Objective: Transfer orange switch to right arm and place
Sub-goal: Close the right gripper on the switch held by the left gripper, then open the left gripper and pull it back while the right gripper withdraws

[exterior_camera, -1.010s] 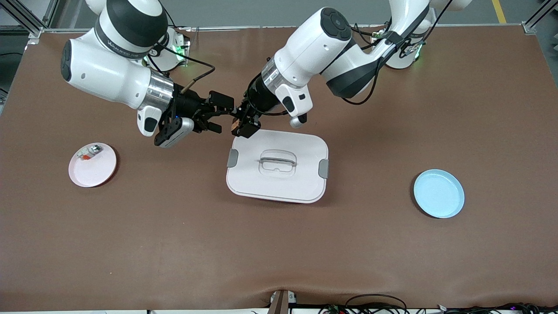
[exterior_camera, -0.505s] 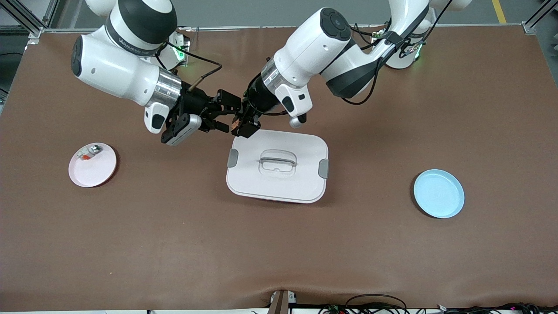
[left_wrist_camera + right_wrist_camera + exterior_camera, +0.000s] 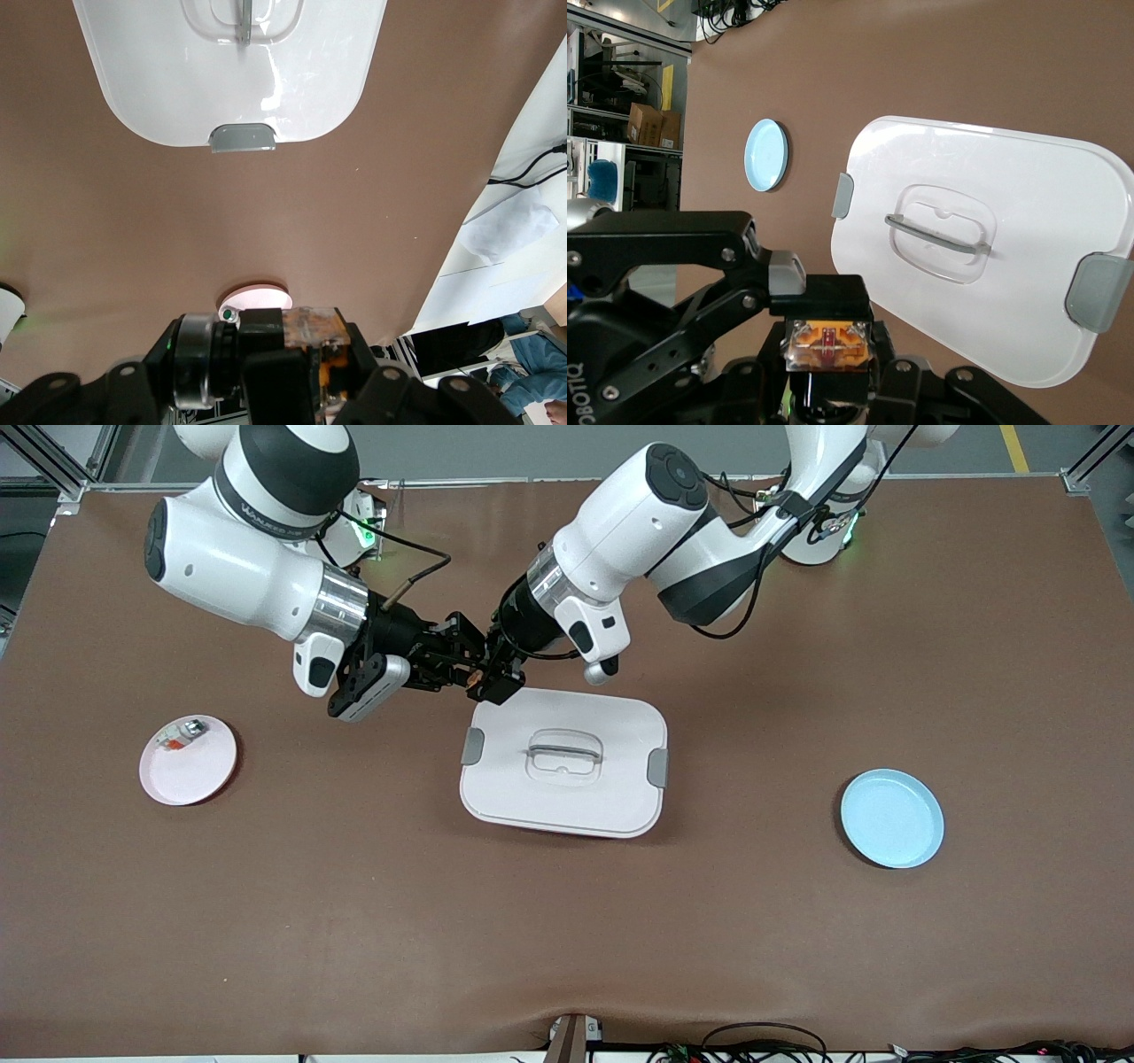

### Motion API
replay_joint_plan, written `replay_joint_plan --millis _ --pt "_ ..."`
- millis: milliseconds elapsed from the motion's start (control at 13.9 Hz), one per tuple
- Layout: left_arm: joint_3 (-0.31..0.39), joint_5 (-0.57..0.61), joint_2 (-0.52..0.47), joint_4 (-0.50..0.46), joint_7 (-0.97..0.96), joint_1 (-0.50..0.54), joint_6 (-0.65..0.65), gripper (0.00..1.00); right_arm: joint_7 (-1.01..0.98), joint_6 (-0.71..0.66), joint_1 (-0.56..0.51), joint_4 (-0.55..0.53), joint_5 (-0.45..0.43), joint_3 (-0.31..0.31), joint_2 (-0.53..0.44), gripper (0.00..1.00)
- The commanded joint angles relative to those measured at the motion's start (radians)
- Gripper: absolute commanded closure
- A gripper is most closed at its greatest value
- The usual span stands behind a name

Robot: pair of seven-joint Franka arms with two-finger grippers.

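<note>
Grippers meet in the air high above the table, over the corner of the white lidded box [image 3: 564, 764] toward the right arm's end. Between them we see the orange switch [image 3: 477, 679]. Our left gripper [image 3: 493, 677] is clamped on it; our right gripper [image 3: 462, 657] has its fingers [image 3: 787, 271] on the switch's sides, though we cannot tell whether they grip it.

A pink plate [image 3: 189, 760] holding a small whitish part [image 3: 180, 734] sits toward the right arm's end, a blue plate [image 3: 891, 817] toward the left arm's end, both well apart from the box. We read "ROBOTIQ" [image 3: 580, 392] on the right gripper's body.
</note>
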Motion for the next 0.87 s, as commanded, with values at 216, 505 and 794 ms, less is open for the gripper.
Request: replay_joint_plan --millis 216,505,794 --pt "0.006 0.003 0.006 0.018 -0.005 -0.01 0.004 0.67 -0.022 0.005 0.008 -0.019 0.01 -0.007 -0.021 1.0" --pt "0.006 0.003 0.006 0.019 -0.001 -0.01 0.004 0.19 -0.029 0.001 0.008 -0.019 -0.002 -0.009 -0.024 1.0" --pt "0.006 0.002 0.003 0.019 0.0 -0.01 0.004 0.0 -0.029 0.004 0.008 -0.016 -0.009 -0.009 -0.023 1.0"
